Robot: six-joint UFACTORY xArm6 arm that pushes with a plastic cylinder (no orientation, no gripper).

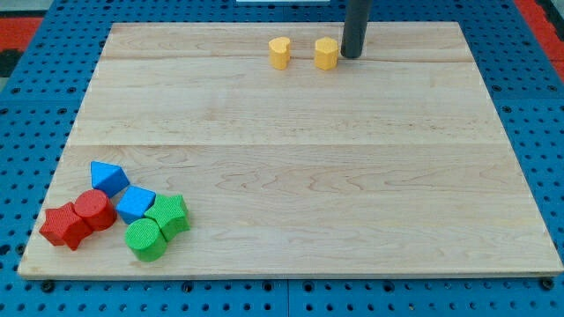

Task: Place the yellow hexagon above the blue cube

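The yellow hexagon [326,53] stands near the view's top, a little right of centre. A second yellow block, heart-like in shape [279,53], stands just to its left. My tip [352,55] rests on the board right beside the hexagon's right side, touching or nearly touching it. The blue cube [109,177] sits far off at the view's lower left, in the middle of a cluster of blocks. A second blue block [135,203] lies just above and left of it.
In the lower-left cluster are a red cylinder [93,210], a red star-like block [64,225], a green cylinder [144,239] and a green star-like block [168,215]. The wooden board [308,176] lies on a blue pegboard surface [26,97].
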